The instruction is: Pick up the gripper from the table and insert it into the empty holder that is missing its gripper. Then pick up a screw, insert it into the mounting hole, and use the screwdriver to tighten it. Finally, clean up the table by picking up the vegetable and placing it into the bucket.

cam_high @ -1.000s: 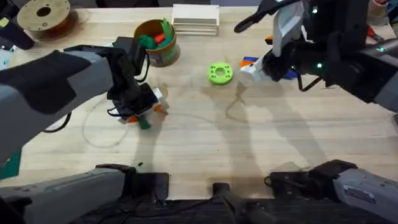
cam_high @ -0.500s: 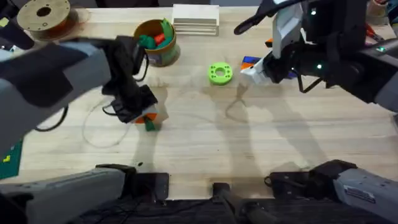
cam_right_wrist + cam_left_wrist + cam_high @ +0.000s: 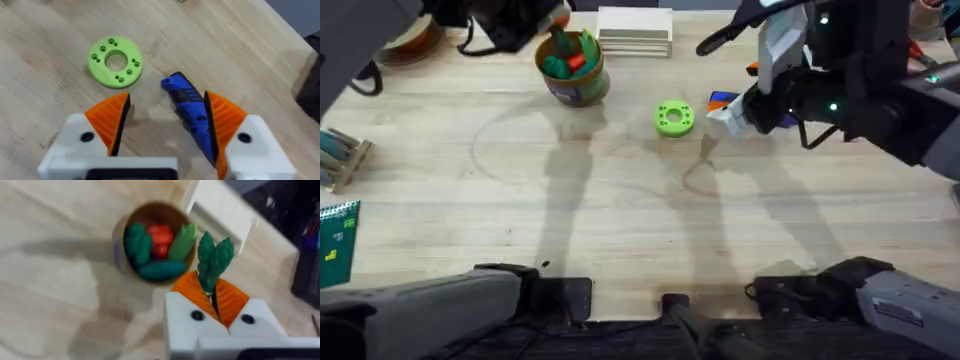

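Left pincer (image 3: 216, 302) clamped on vegetable (image 3: 214, 260) beside bucket (image 3: 152, 242); right pincer (image 3: 167, 120) apart by screwdriver (image 3: 190, 107); early release risks bouncing off rim

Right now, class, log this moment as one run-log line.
left gripper: shut on dark green toy vegetable, near brown bucket | right gripper: open, over blue cylindrical screwdriver | lime-green ring: on table

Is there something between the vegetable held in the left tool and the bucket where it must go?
Nothing visible stands in the way. The left tool is shut on the vegetable and hangs beside the open bucket. The bucket already holds red and green toy vegetables, but its mouth is uncovered.
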Action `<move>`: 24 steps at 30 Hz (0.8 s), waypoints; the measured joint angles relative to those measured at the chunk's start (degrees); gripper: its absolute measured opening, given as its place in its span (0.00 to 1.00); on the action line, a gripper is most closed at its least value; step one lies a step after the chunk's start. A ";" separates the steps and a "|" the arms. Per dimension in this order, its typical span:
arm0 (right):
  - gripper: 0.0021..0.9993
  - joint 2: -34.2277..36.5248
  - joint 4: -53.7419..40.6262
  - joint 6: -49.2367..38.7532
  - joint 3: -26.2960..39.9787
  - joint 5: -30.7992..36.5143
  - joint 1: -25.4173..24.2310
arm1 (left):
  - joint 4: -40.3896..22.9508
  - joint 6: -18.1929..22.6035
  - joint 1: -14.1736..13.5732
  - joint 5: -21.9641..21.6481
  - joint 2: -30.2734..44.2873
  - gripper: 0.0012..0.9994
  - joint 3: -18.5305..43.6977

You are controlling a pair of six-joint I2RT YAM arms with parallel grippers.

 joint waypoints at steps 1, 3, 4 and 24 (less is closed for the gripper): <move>0.86 -0.01 0.00 0.00 0.00 0.00 0.00 | 1.86 0.41 0.00 -0.68 0.30 0.01 0.00; 0.86 0.00 0.00 -0.02 0.00 0.00 0.00 | 4.88 0.98 0.00 -1.72 1.53 0.01 0.00; 0.86 0.00 0.00 -0.02 0.00 0.00 0.00 | 5.71 1.14 0.00 -2.00 2.51 0.01 0.02; 0.86 0.00 -0.04 0.00 0.00 0.00 0.00 | 5.68 2.51 0.02 -2.93 16.68 0.91 0.00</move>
